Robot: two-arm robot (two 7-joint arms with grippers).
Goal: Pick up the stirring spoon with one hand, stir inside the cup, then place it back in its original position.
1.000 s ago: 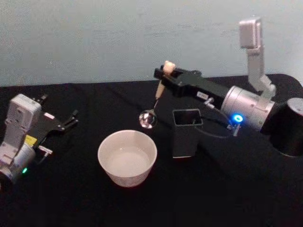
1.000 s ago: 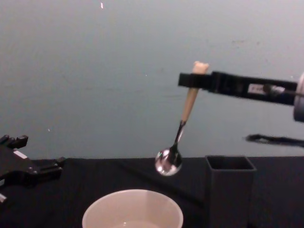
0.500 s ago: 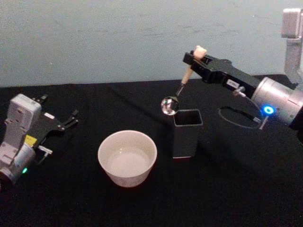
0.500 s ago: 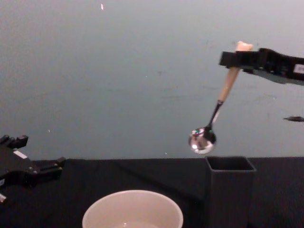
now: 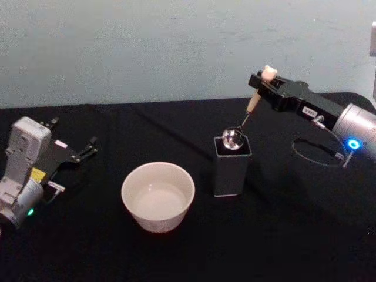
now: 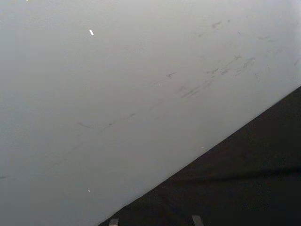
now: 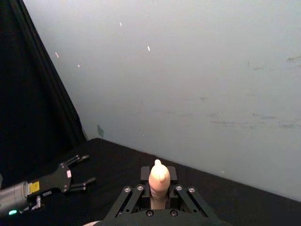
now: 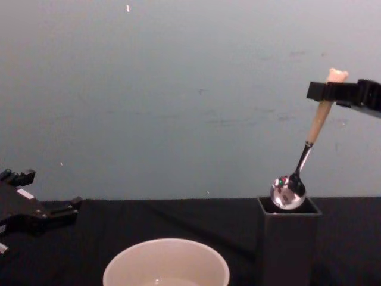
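Jaws of the right gripper [image 5: 262,83] pinch the spoon [image 5: 247,115] by its handle. The spoon slants down-left, with its bowl at the mouth of the holder [image 5: 229,173] (left gripper [image 5: 82,151] idle, fingers spread).

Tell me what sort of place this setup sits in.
Probably a robot test bench, not a kitchen: a black-draped table against a plain pale wall, with a wide cream-white round cup, a dark grey square holder, and the right gripper holding a beige-handled steel spoon; the left gripper rests aside.
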